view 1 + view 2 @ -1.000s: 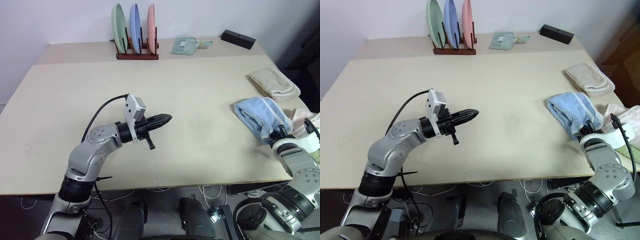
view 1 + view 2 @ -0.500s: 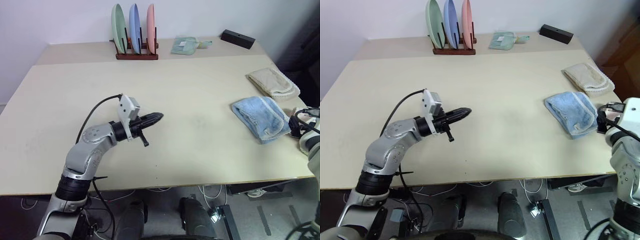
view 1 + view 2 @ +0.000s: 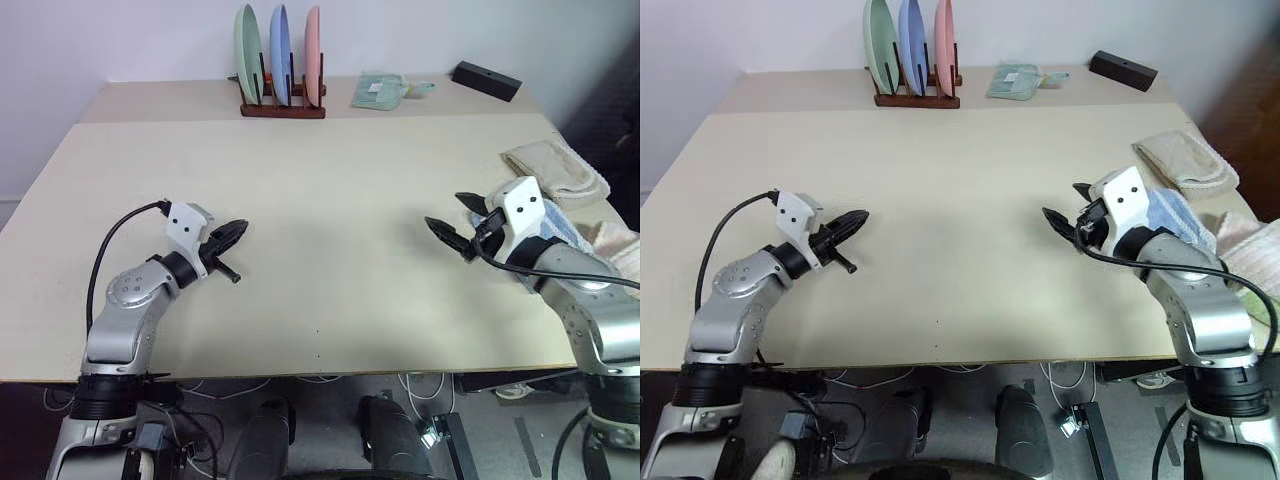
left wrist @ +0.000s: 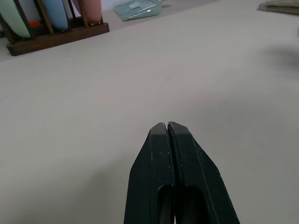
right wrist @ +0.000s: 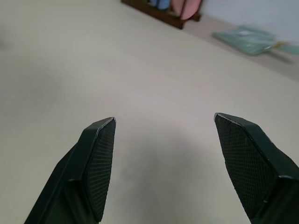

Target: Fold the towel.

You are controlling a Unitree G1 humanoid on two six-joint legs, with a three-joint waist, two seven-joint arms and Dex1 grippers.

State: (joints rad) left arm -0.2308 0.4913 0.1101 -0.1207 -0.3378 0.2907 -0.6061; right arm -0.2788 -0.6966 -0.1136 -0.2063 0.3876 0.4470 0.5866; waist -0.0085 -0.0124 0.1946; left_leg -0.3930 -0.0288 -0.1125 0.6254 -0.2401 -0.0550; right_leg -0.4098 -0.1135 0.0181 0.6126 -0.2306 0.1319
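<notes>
The right tool is hanging above the bench at about four o'clock of its middle, fingers spread wide with nothing between them; a second ago it was low at the bench's right edge against the towel, so it has let go, risen and swung inward; the towel is lying folded at roughly three o'clock, just behind that arm's wrist, blue cloth peeking out beside the white camera housing; it is no longer being touched.

The left tool is pointing level toward the centre from about eight o'clock, fingers pressed together and empty; it has drawn back toward the left edge since a second ago.

A beige towel is sitting at two o'clock, beyond the blue one; a plate rack, a pale green dustpan and a black box are lining the far side around twelve to one o'clock.

Judging from both arms parting and the towel lying in a compact bundle, the folding is looking finished or nearly so; whether its edges are matching cannot be told, the arm hiding most of it.
</notes>
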